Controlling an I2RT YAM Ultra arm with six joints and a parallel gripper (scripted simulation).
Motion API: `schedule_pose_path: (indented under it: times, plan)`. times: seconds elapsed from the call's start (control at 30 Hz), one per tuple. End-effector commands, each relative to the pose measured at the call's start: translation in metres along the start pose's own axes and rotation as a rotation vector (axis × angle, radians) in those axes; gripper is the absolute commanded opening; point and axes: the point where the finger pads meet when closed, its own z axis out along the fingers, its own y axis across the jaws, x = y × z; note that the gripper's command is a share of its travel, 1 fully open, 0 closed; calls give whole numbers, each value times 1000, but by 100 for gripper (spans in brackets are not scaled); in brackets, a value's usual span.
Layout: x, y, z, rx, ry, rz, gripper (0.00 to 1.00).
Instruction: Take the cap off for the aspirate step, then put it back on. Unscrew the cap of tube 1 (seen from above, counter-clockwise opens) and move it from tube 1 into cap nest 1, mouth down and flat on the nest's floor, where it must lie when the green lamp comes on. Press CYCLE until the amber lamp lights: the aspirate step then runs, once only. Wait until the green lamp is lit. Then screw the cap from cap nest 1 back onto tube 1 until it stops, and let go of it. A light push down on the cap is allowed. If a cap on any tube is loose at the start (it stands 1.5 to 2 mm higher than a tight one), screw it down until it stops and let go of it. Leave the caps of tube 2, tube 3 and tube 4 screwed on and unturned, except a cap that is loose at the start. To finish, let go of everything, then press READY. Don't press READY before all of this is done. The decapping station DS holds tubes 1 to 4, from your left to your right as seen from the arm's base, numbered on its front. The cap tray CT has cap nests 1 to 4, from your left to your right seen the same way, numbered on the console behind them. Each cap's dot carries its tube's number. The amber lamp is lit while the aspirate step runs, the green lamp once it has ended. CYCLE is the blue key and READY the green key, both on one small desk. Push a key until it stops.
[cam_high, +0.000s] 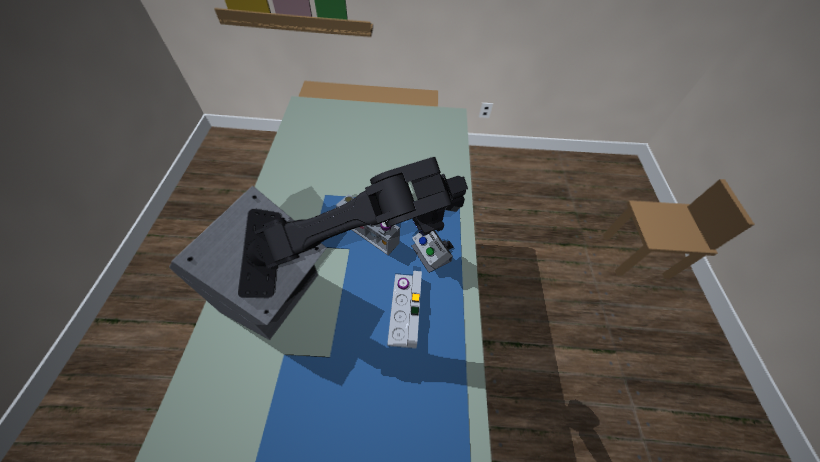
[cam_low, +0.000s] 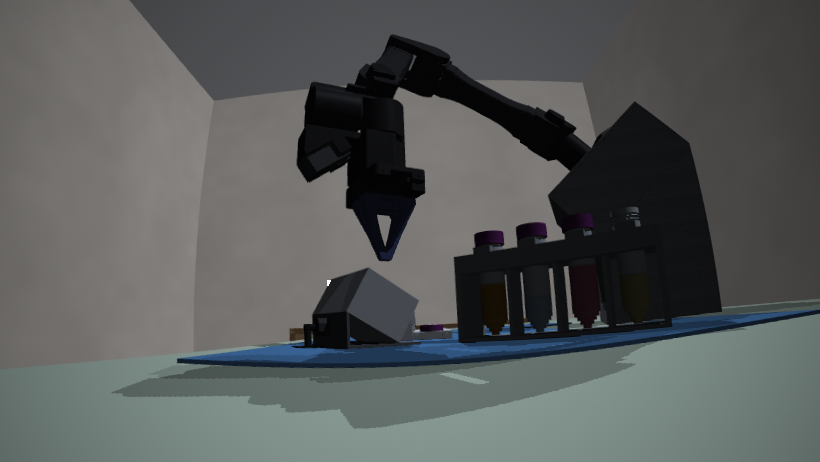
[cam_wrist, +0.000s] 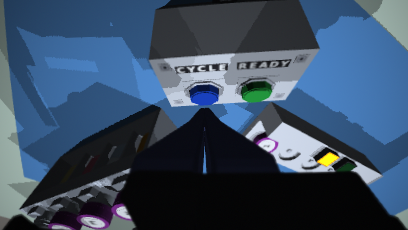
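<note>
Cap (cam_high: 402, 282), round and purple-rimmed, lies in nest 1; tapered dark claw (cam_low: 383, 252) closed, empty.

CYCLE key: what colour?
Blue, clearest in the wrist view.

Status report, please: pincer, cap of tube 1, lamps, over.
Pincer shut, empty, above the blue round CYCLE key. Purple round cap in cap nest 1. Amber lamp lit, green lamp dark. Nothing in the way.
</note>
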Motion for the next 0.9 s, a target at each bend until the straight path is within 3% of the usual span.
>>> schedule_pose_path:
  times: [0.0, 0.07, 0.1, 0.2, 0.27, 0.37, 0.77, 0.87]
  plan:
    - [-2, 4, -7, -5, -7, -4, 0]
    - [-2, 4, -7, -5, -7, -4, 0]
    - [2, -3, -6, -5, -7, 79, 100]
    - [13, -26, -3, -5, -6, 329, 100]
    - [13, -26, -3, -5, -6, 329, 100]
    - [25, -48, 0, -5, -6, 515, 100]
    - [70, -138, 11, -2, -6, 514, 100]
    - [74, -145, 12, -2, -6, 514, 100]
